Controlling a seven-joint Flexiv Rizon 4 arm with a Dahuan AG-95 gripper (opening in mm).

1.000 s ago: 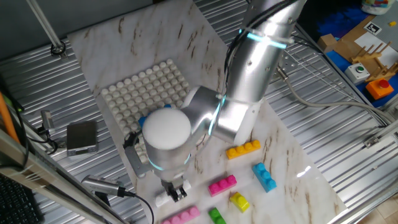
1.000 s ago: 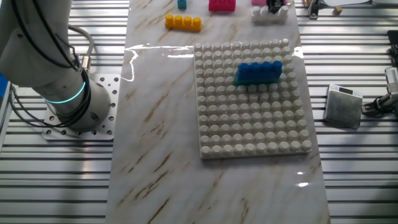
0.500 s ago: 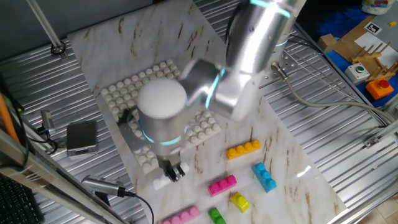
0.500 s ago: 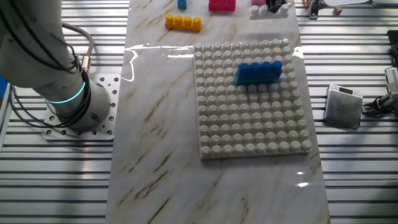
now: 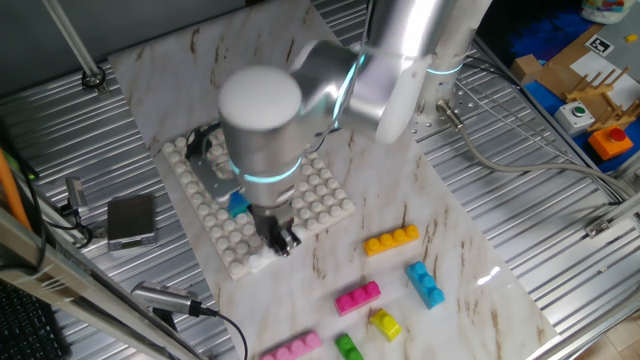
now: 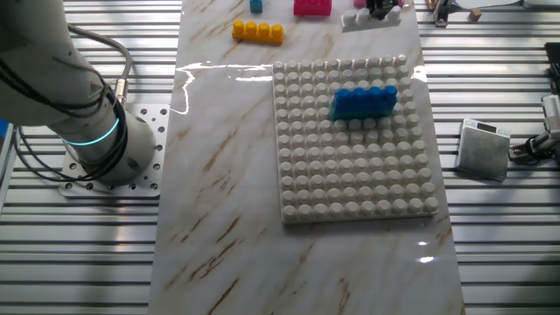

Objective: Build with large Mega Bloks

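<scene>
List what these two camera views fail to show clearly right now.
- One fixed view: the arm's round housing hides most of the blue brick on the baseplate.
- The other fixed view: the top edge cuts off the pincer but not the white brick; a grasp cannot be confirmed.
- One fixed view: the bottom edge crops the green brick.

Place: a robotics lab, where I work.
Tabletop [image 6: 219, 175]: marble-look sheet over ribbed aluminium rails [image 6: 87, 262].
My base [image 6: 105, 162]: bolted to a drilled plate at 9 o'clock.
Cables [image 5: 520, 165]: loose at 3 o'clock.

Two opposed high views; shared baseplate [image 5: 320, 195]
</scene>
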